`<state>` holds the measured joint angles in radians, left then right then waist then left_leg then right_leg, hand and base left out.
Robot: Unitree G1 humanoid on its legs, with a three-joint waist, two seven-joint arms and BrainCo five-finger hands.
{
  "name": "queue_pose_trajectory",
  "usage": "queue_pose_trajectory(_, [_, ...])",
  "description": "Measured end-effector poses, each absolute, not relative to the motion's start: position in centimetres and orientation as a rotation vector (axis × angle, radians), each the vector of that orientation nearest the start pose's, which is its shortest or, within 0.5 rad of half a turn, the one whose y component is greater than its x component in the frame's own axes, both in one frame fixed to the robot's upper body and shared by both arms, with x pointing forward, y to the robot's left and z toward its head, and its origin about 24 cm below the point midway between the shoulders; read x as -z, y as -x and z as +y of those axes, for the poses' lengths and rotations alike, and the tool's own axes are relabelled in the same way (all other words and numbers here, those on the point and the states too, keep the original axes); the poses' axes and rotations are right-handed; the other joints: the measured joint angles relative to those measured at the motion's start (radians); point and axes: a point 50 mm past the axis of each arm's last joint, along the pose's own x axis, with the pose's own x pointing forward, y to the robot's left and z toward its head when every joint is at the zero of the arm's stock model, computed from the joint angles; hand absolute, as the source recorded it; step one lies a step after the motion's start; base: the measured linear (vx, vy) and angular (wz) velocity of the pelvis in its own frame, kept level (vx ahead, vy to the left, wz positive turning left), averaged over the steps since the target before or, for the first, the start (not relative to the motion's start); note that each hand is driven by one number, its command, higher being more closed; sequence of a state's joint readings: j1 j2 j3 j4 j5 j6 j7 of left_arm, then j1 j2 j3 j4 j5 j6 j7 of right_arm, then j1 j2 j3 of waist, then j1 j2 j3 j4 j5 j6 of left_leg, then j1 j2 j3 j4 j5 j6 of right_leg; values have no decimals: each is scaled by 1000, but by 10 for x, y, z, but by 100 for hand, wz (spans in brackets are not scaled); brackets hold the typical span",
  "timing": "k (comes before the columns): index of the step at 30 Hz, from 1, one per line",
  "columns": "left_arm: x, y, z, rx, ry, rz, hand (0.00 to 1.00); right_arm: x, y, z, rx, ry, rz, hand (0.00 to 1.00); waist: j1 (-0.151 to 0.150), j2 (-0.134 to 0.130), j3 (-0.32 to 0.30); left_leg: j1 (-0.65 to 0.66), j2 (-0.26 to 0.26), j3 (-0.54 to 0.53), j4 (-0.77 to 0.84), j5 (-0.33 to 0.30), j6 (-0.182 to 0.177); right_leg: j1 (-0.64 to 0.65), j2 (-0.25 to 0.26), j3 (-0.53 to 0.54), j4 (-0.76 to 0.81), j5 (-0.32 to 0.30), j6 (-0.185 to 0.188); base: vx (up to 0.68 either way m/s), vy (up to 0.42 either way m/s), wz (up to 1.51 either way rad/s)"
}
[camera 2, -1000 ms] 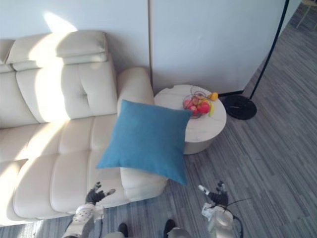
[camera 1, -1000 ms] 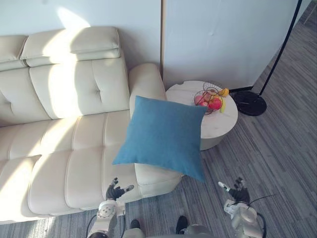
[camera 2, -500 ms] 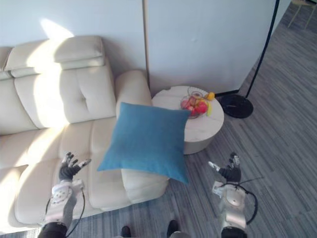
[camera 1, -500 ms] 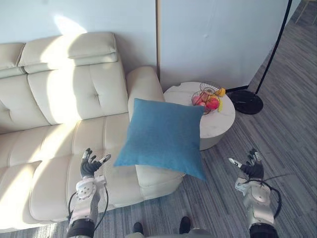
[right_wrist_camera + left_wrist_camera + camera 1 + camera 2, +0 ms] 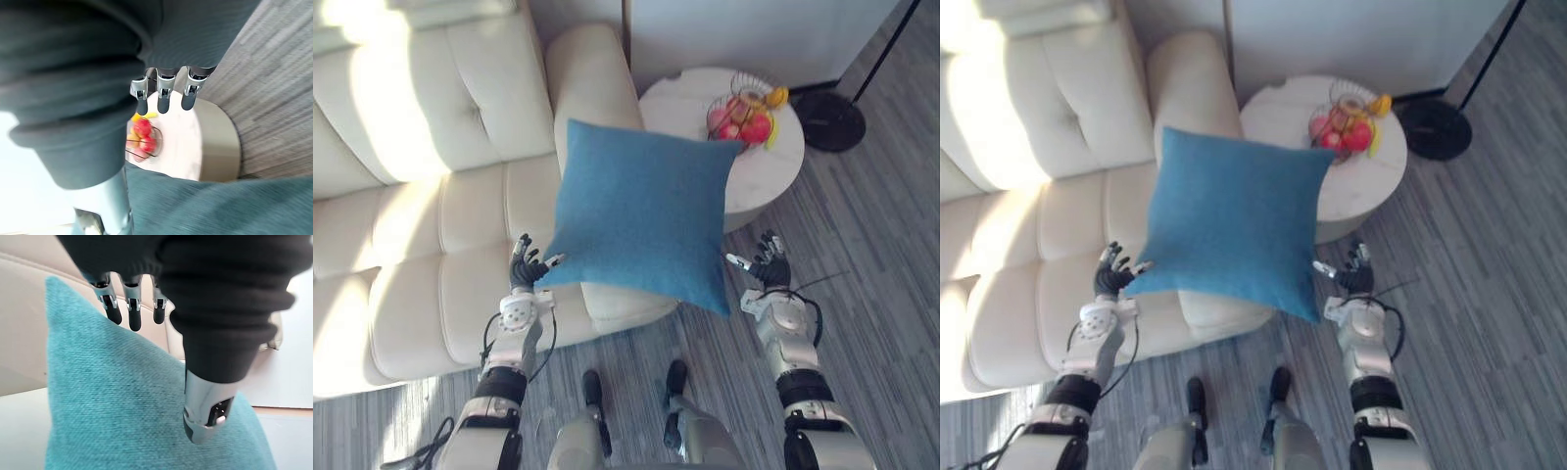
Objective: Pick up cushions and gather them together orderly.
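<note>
Blue cushion point(image 5: 641, 215) lies across the top of the cream sofa's armrest, its lower right corner out over the floor. It sits between the two hands. Left hand point(image 5: 524, 274) just beside its lower left corner, fingers straight and spread, holding nothing; contact cannot be told. Right hand point(image 5: 769, 269) near the lower right corner, fingers likewise relaxed, apart from the cloth. Round table point(image 5: 773, 171) with fruit basket point(image 5: 744, 113) behind the cushion.

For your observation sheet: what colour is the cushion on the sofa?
The cushion is plain blue, clearest in the left eye view.
</note>
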<state>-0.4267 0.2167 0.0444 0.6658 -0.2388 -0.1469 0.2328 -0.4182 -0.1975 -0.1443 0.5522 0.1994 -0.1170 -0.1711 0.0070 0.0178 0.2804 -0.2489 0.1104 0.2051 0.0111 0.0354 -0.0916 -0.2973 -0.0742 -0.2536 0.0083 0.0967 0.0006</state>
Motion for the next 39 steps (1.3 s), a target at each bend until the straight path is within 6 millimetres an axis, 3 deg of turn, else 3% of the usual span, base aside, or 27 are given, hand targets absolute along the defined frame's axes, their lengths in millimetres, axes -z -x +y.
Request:
queue_pose_trajectory(9, [-63,-352,193,-246,12,4,0,-79,-352,-203,266,-90,-47,0,6,4,87,-99,-3,-9,45,8,11,-90,-11,3,29,16,-7,-51,9,1])
queue_pose_trajectory(10, [-67,-354,191,-239,12,-7,100,-83,-357,-199,256,-91,-51,0,9,5,88,-115,-4,-8,45,10,14,-111,-13,8,35,18,-8,-23,6,-5])
queue_pose_trajectory(11, [-68,-354,190,-237,13,-9,100,-84,-358,-198,254,-92,-52,100,10,5,88,-117,-5,-8,45,11,14,-115,-13,10,35,19,-8,-26,9,-8])
queue_pose_trajectory(18, [-80,-360,178,-208,29,-52,100,-89,-365,-187,209,-62,-55,100,19,5,88,-119,-8,-9,45,13,16,-118,-15,12,37,21,-7,-1,4,-1])
queue_pose_trajectory(25, [-101,-363,166,-173,78,-134,100,-102,-371,-188,187,-7,-85,100,22,10,91,-93,-12,-30,42,17,17,-74,-17,-5,20,23,-5,14,12,8])
queue_pose_trajectory(31, [-114,-356,151,-118,130,-210,100,-87,-366,-185,175,6,-42,100,19,16,87,-44,-16,-51,26,17,16,-2,-14,-22,-27,34,-4,36,18,9])
queue_pose_trajectory(34, [-103,-336,139,-82,182,-214,100,-72,-343,-190,178,5,-48,100,18,27,80,6,-19,-62,3,18,15,58,-11,-32,-54,33,-4,74,21,14])
queue_pose_trajectory(39, [-63,-295,133,-77,261,-108,100,-49,-297,-190,193,-46,-42,100,1,55,33,94,-20,-82,-31,17,13,160,-5,-48,-82,18,12,79,17,15])
